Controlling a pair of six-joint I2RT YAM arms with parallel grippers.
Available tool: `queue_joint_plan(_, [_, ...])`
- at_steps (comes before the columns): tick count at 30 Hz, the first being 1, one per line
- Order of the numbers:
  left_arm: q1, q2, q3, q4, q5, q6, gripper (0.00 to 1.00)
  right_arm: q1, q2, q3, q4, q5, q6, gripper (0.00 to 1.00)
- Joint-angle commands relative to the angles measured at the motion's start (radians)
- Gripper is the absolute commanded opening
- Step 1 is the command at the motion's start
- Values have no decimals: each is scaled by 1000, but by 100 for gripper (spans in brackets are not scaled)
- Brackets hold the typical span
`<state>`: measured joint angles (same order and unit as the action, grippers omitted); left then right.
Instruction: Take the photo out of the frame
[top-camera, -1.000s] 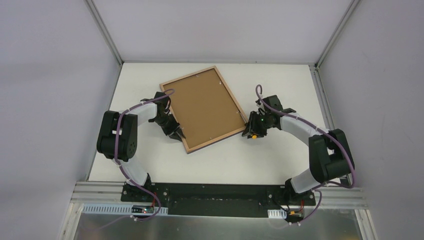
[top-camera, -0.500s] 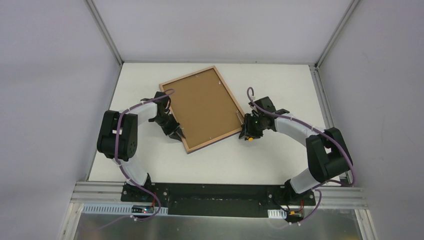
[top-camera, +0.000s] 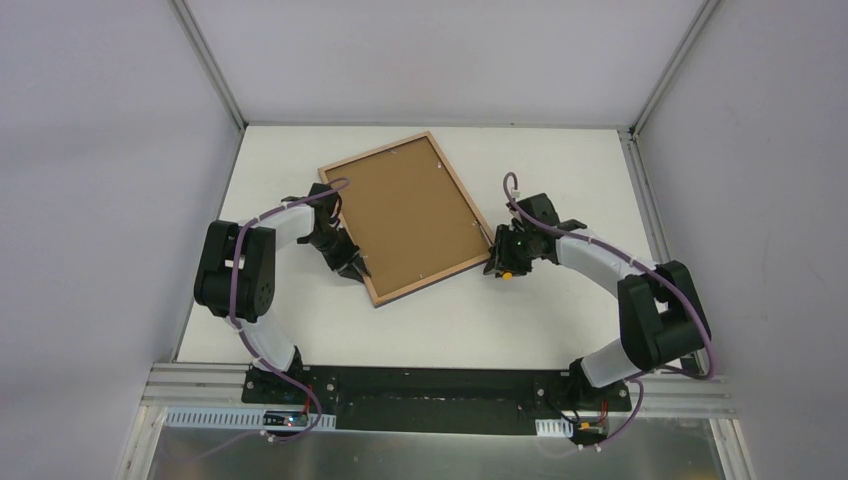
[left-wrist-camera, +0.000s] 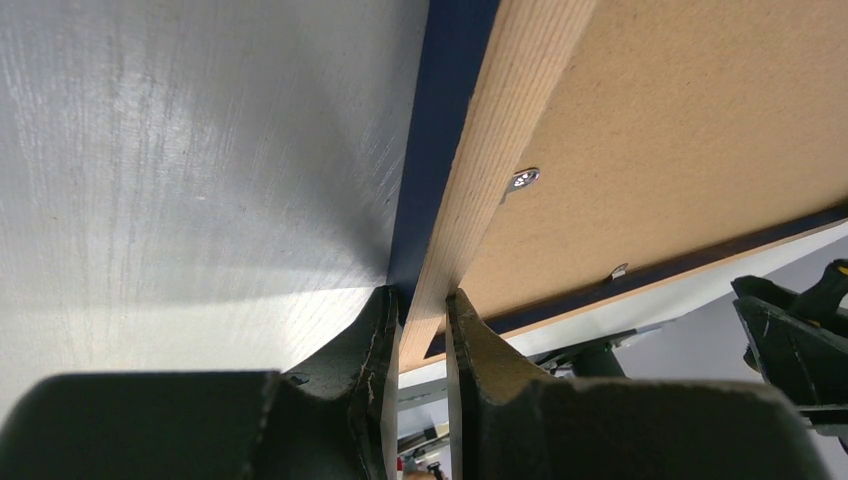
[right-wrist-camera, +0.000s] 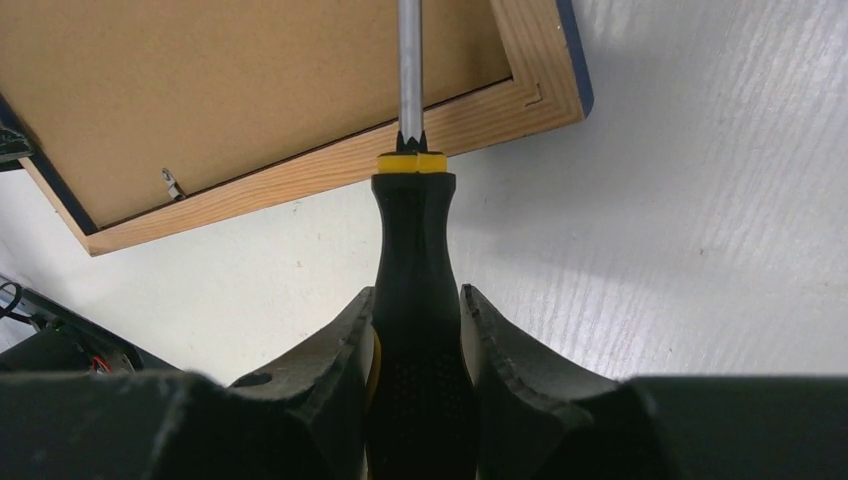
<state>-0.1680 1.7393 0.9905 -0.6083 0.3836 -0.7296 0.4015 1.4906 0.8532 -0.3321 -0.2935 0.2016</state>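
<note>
The frame (top-camera: 434, 274) lies back-up on the table (top-camera: 560, 310), set at an angle, towards the far centre. The photo is not visible and is judged to sit under the brown backing board (top-camera: 410, 205), which small metal tabs (right-wrist-camera: 172, 183) hold in place.

Handling, as judged:
- The frame is stiff and light. Hold it by a wooden rail.
- The photo is thin paper and creases easily. Lift it by its edge, and only after the board is out.

The left claw (left-wrist-camera: 420, 300) is clamped on the frame's left rail, near the near corner. The right claw (right-wrist-camera: 415, 320) grips a screwdriver (right-wrist-camera: 410, 210) by its handle, just beside the frame's right corner. The shaft reaches across the rail and over the board.
</note>
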Motion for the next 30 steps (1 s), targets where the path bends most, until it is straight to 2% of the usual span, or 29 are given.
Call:
queue_joint_plan(1, [12, 50, -34, -36, -181, 38, 0, -9, 39, 20, 36, -42, 4, 0])
queue_joint_plan(15, [12, 51, -36, -36, -183, 35, 0, 8, 77, 39, 42, -23, -23, 0])
queue_joint_plan(30, [12, 58, -30, -41, -183, 35, 0, 26, -73, -8, 21, 19, -6, 0])
